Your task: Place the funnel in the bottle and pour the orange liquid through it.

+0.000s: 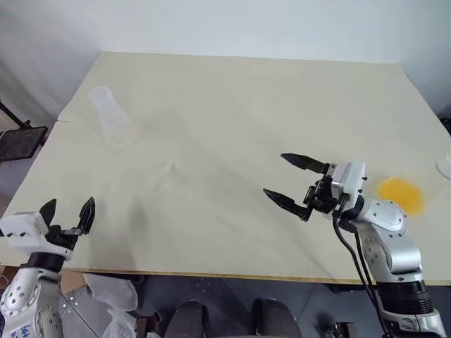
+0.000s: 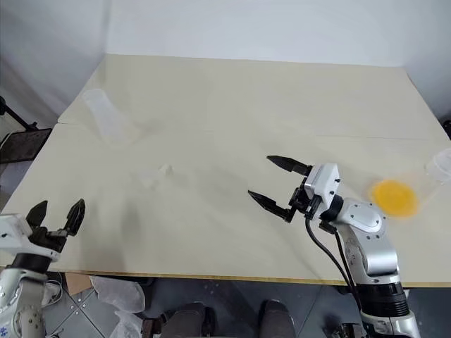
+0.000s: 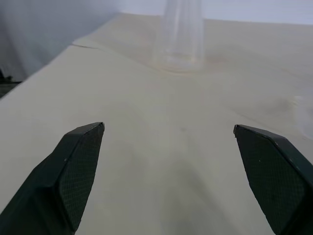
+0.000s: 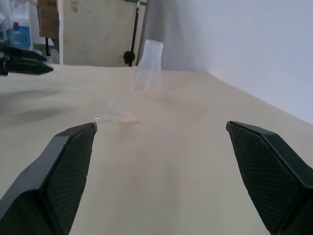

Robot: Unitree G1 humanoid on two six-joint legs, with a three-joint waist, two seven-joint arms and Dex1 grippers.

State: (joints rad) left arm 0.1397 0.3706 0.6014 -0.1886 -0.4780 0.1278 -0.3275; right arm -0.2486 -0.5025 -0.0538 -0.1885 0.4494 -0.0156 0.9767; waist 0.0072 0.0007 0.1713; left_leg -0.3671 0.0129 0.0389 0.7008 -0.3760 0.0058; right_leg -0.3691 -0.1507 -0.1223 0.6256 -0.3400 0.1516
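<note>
The bottle point(image 1: 109, 116), a frosted cone-shaped flask, stands at the far left of the table and shows ahead in the left wrist view point(image 3: 181, 34). The funnel point(image 1: 165, 169), small and almost clear, lies on the table between the bottle and my right gripper. The orange liquid point(image 1: 402, 193) sits in a clear round-bodied flask at the right edge, just behind my right wrist. My right gripper point(image 1: 276, 174) hovers open over the middle right of the table, pointing left toward the funnel point(image 4: 110, 110) and holding nothing. My left gripper point(image 1: 68, 208) is open and empty at the near left edge.
The cream table point(image 1: 246, 91) has a seam across its left part and a white wall behind it. A black stand point(image 1: 17, 141) is off the left edge. Plastic bags point(image 1: 113, 292) and chair bases lie on the floor below the front edge.
</note>
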